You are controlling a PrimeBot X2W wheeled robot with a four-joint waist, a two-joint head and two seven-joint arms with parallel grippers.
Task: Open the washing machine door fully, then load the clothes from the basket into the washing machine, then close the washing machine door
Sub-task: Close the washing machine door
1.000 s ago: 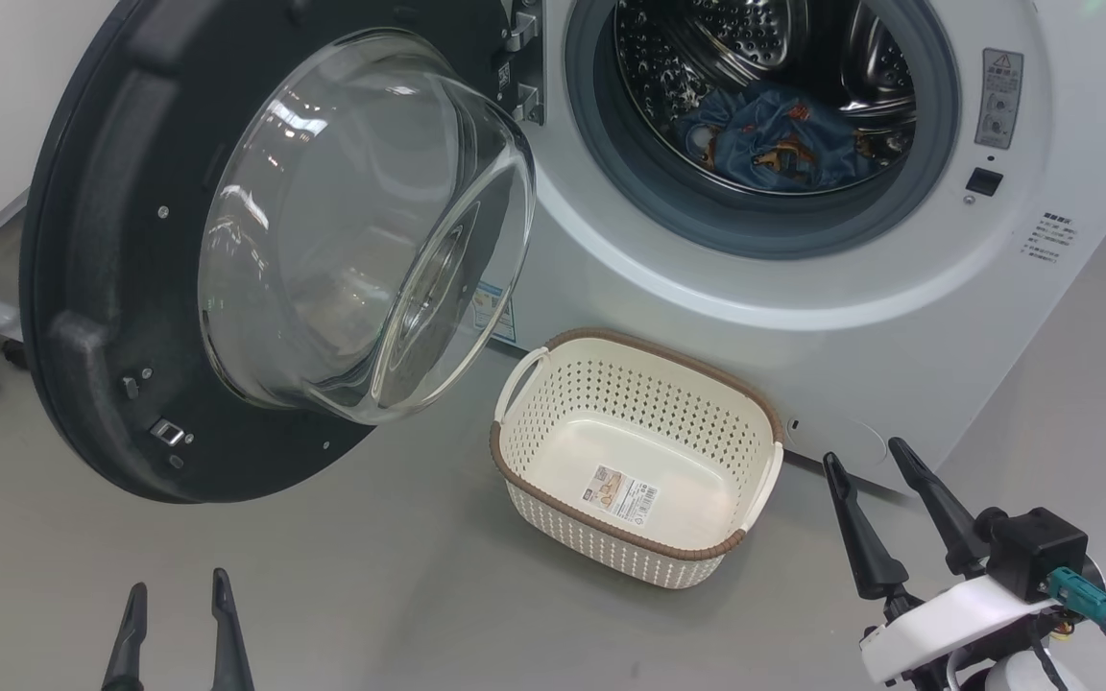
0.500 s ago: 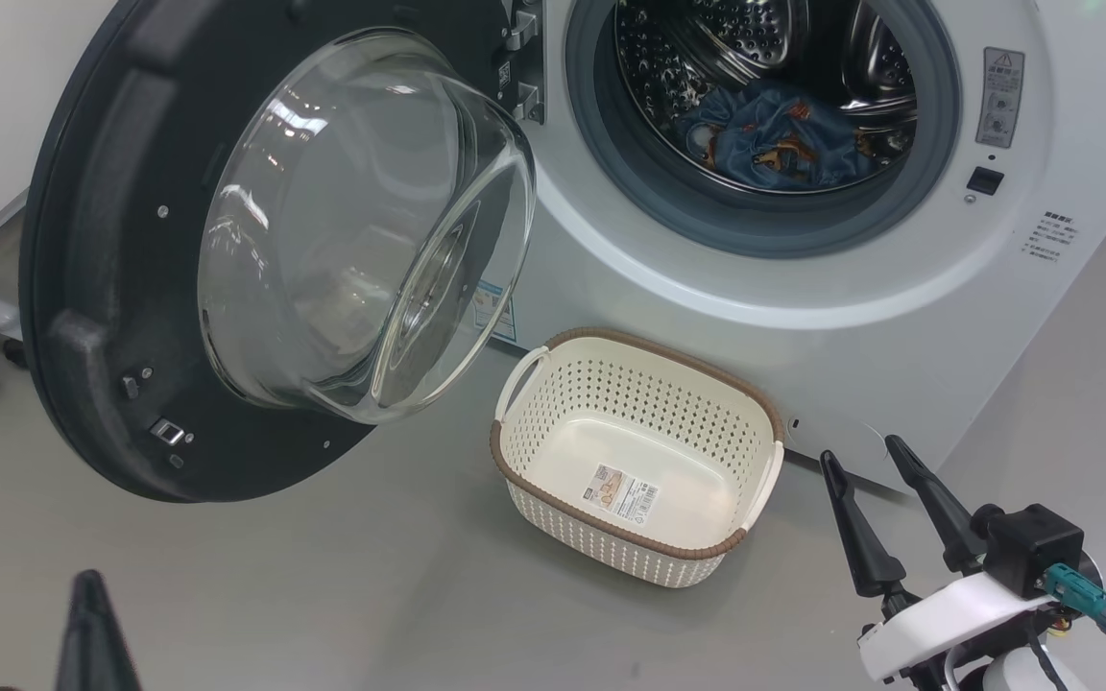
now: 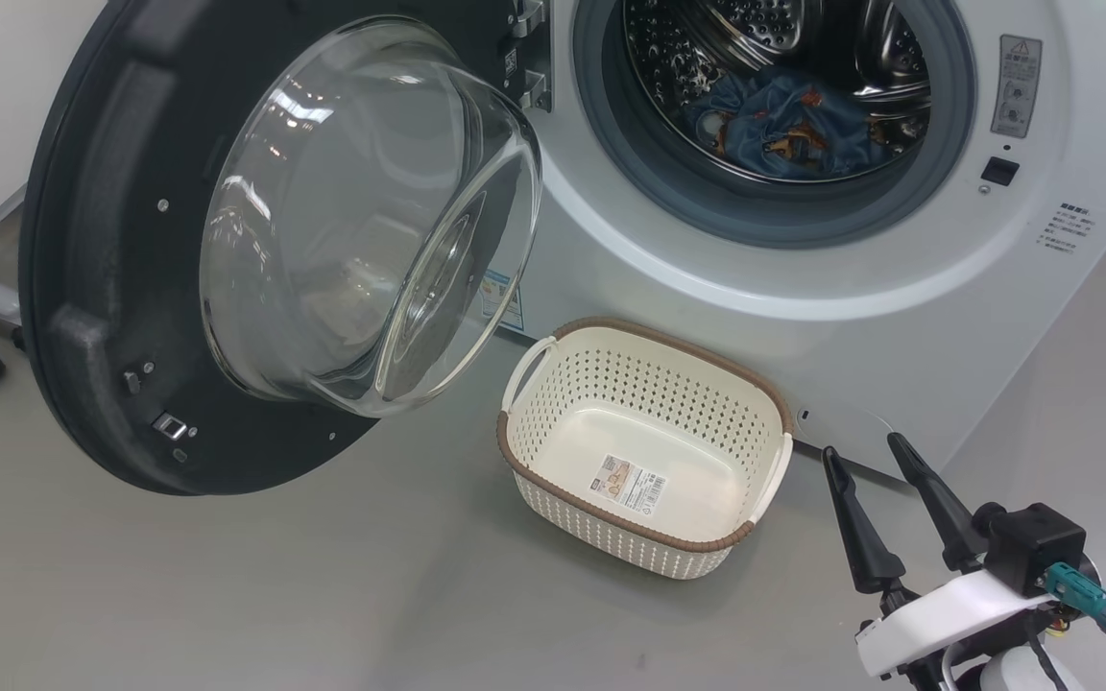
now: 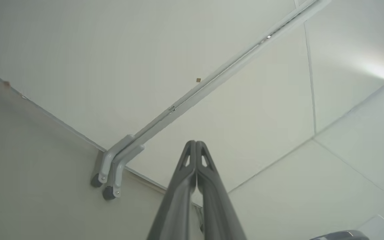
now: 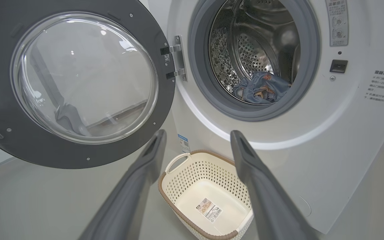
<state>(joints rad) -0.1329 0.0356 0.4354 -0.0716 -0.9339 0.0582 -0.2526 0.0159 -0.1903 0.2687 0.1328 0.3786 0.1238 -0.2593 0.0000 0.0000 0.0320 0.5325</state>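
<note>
- Head view: right gripper (image 3: 862,446) is seen at lower right, fingers spread wide, nothing held or touched, near the basket (image 3: 611,523) on the floor before the washing machine (image 3: 803,317). The washing machine door (image 3: 102,288) is swung wide, and the clothes (image 3: 783,120) are seen lying in the drum.
- Left wrist view: left gripper (image 4: 195,143) is shown pressed shut on nothing, pointed at a pale wall and a grey castor-footed rail (image 4: 178,104).
- Right wrist view: the door's metal hinge (image 5: 178,58) is shown face on, and the basket's bottom sticker is framed between the parted fingers.

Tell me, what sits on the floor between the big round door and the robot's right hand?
Just the empty basket, standing on the floor; the head view shows it.
</note>
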